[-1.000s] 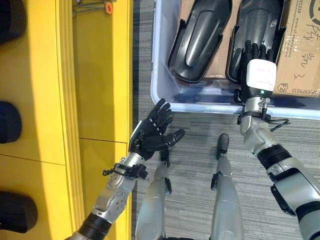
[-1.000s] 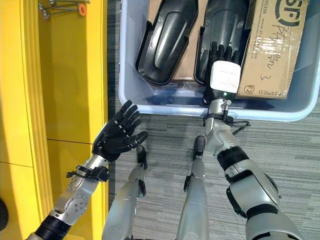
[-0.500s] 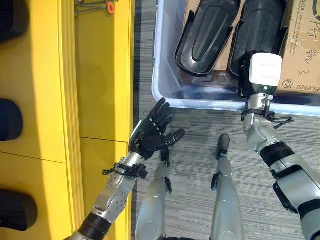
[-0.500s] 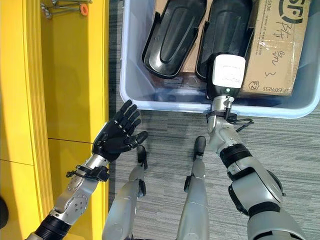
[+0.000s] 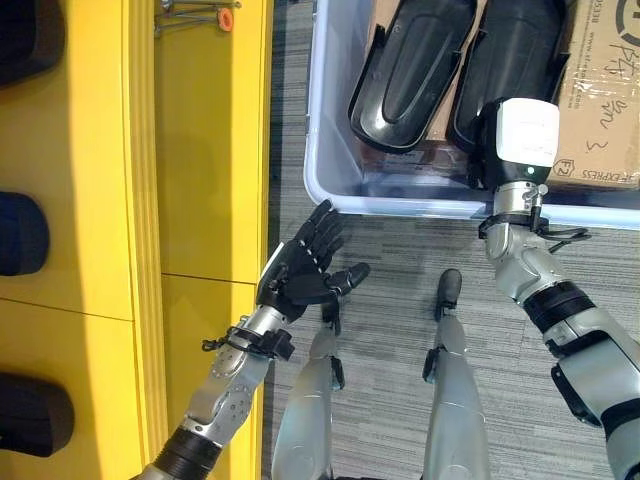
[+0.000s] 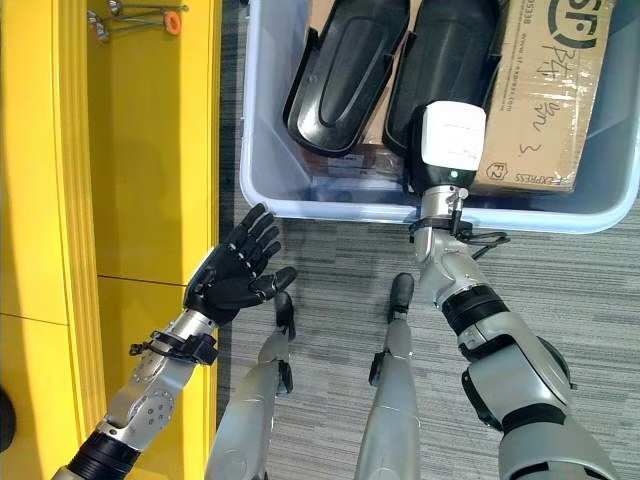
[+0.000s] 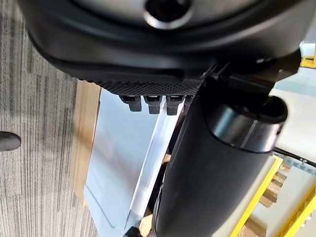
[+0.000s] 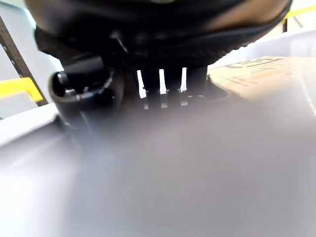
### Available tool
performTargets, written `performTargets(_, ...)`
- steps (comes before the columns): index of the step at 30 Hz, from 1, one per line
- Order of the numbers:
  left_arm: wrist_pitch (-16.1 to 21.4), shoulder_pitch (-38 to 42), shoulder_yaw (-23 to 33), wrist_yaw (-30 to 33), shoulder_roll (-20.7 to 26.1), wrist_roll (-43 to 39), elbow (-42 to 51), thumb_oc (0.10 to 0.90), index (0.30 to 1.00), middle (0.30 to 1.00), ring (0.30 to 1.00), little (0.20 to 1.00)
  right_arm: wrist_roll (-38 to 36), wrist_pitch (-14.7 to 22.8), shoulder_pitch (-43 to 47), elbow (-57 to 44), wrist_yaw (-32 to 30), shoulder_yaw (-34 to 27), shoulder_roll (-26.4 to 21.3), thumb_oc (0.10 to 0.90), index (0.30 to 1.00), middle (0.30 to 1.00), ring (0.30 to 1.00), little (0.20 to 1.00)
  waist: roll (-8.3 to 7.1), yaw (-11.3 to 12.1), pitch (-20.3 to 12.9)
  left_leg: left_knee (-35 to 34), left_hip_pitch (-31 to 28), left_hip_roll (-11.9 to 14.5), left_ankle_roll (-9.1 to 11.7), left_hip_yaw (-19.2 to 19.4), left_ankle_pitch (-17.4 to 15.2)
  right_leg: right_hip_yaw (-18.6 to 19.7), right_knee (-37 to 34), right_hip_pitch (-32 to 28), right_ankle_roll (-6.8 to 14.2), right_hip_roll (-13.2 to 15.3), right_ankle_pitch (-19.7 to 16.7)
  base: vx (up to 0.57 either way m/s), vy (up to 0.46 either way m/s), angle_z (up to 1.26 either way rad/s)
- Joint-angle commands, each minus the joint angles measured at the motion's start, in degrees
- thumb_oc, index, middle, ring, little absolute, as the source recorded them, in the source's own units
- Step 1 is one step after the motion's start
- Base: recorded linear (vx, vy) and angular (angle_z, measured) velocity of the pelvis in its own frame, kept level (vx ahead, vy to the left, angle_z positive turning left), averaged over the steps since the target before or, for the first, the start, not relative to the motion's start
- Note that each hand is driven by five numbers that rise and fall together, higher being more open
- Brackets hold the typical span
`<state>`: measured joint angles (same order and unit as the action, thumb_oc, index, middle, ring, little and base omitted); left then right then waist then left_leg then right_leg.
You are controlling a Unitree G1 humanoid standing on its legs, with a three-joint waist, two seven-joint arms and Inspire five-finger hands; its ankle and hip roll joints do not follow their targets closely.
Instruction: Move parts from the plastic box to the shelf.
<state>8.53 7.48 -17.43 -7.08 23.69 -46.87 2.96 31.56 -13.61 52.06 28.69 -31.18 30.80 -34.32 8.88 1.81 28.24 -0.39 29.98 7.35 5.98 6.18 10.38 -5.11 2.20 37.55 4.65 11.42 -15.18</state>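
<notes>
Moved: vs 1 s ago the right hand (image 5: 522, 140) sits deeper in the plastic box (image 5: 318, 150), its fingers now hidden under the white wrist cover; before they lay on the near end of a part. Whole scene slid a bit, so cam moved too. Left hand (image 5: 298, 272) same pose.

Right hand: at approx 1 o'clock in the eye views, over the near end of the right black part (image 5: 515, 45). Fingers hidden from above. Right wrist view shows a row of fingers (image 8: 168, 91) reaching fwd, but contact w/ the part can't be told, so grip can't be told.

Left hand: approx 7 o'clock, beside the yellow shelf (image 5: 190, 200), fingers spread, palm inward, holding nothing. Left wrist view shows straight fingertips (image 7: 153, 102) w/ pale box wall beyond.

Parts: 2 black moulded parts in the box; left black part (image 5: 412, 65) at 12 o'clock, the right one just beside it, both leaning on brown card.

Cardboard box (image 5: 605, 90): in the plastic box at 2 o'clock, just right of the right part. Printed text, handwritten marks and a round logo on it, not read off.

Shelf: more dark parts (image 5: 20, 232) at 9 o'clock on its far left edge. Metal bits w/ an orange cap (image 5: 226, 17) at 11 o'clock.

View diff: eye views give the layout; wrist views give fingers.
</notes>
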Motion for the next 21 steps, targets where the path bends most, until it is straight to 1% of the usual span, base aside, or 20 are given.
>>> performTargets(1,2.76,0.23,1.85,-1.89,1.47,0.93,8.16,0.9,1.0,1.0,1.0,1.0,0.65,4.81,-2.06,-3.52,9.23,4.82,3.17,0.4,0.3,0.3,0.3,0.3,0.23,1.88,1.55,1.17,0.22,0.1,-1.78,1.13,-1.6,-3.52,6.83,-2.73,-0.65,0.59,11.29,-0.02,0.02,-0.04)
performTargets(3,2.88,-0.33,2.16,-1.96,1.44,0.82,8.54,0.9,1.0,1.0,1.0,1.0,1.28,4.63,-3.29,-7.13,9.18,4.46,3.42,0.4,0.3,0.3,0.3,0.3,-0.04,1.51,1.55,0.96,-0.76,0.19,-1.73,1.32,-1.66,-3.31,6.56,-3.52,-0.63,0.6,11.22,-0.01,0.029,-0.05)
performTargets(6,3.31,-1.14,2.8,-2.3,1.72,0.22,9.07,0.9,1.0,1.0,1.0,1.0,0.44,5.6,-5.5,-11.45,8.01,3.48,3.78,0.4,0.3,0.3,0.3,0.3,-0.47,0.93,1.55,0.65,-2.44,0.33,-1.71,1.49,-1.87,-3.05,6.04,-5.01,-0.63,0.52,11.13,0.0,0.032,-0.08)
performTargets(7,3.28,-1.66,3.29,-2.33,1.81,-0.04,9.38,0.9,1.0,1.0,1.0,1.0,-0.71,7.69,-7.31,-14.43,7.17,2.91,3.95,0.4,0.3,0.3,0.3,0.3,-0.96,0.46,1.55,0.5,-3.87,0.47,-1.74,1.65,-2.2,-2.84,5.5,-6.43,-0.61,0.34,11.09,0.0,0.01,-0.06)
performTargets(10,3.67,-2.66,3.74,-2.28,2.34,0.17,10.03,0.9,1.0,1.0,1.0,1.0,-2.31,10.46,-10.93,-19.56,3.18,1.27,4.96,0.4,0.3,0.3,0.3,0.3,-2.1,-0.35,1.55,0.4,-6.46,0.84,-1.69,1.78,-2.84,-2.53,4.78,-8.99,-0.55,-0.06,11.02,0.0,-0.01,-0.01)
performTargets(12,4.25,-3.03,3.86,-2.53,2.38,0.42,10.05,0.9,1.0,1.0,1.0,1.0,-3.08,11.54,-12.28,-21.58,0.64,0.4,5.09,0.4,0.3,0.3,0.3,0.3,-2.65,-0.8,1.55,0.24,-8.29,0.92,-1.75,2.02,-3.36,-2.29,4.25,-10.64,-0.47,-0.32,10.98,0.0,-0.013,-0.05)
performTargets(14,5.25,-3.38,3.63,-1.7,2.1,0.79,10.73,0.9,1.0,1.0,1.0,1.0,-4.71,12.45,-14.58,-26.14,-2.97,-1.33,5.37,0.4,0.3,0.3,0.3,0.3,-3.32,-1.8,1.55,-0.23,-11.79,1.04,-1.74,2.2,-4.17,-1.74,3.02,-13.87,-0.54,-0.89,10.88,0.0,0.026,-0.06)
performTargets(16,6.04,-3.59,3.47,-0.97,1.82,0.84,10.9,0.9,1.0,1.0,1.0,1.0,-4.23,13.17,-16.41,-29.01,-4.96,-3.1,5.63,0.4,0.3,0.3,0.3,0.3,-3.67,-2.69,1.55,-0.42,-14.71,1.04,-1.71,2.28,-4.92,-0.92,2.04,-16.65,-0.55,-1.36,10.9,0.01,0.064,-0.11)
performTargets(19,6.93,-3.65,3.85,-0.36,1.35,0.47,10.86,0.9,1.0,1.0,1.0,1.0,-4.47,13.26,-19.26,-33.05,-6.67,-5.78,5.07,0.4,0.3,0.3,0.3,0.3,-4.16,-4.04,1.55,-1.38,-19.23,1.24,-1.64,2.91,-5.31,0.53,0.09,-20.73,-0.4,-1.82,10.3,0.02,0.078,-0.13)
performTargets(21,6.99,-3.77,4.19,-0.02,1.13,0.56,11.15,0.9,1.0,1.0,1.0,1.0,-5.55,14.23,-20.86,-34.69,-6.93,-6.96,4.58,0.4,0.3,0.3,0.3,0.3,-4.53,-4.61,1.55,-1.72,-21.56,1.45,-1.55,3.24,-5.65,1.09,-0.91,-23.13,-0.37,-1.95,10.19,0.04,0.057,-0.17)
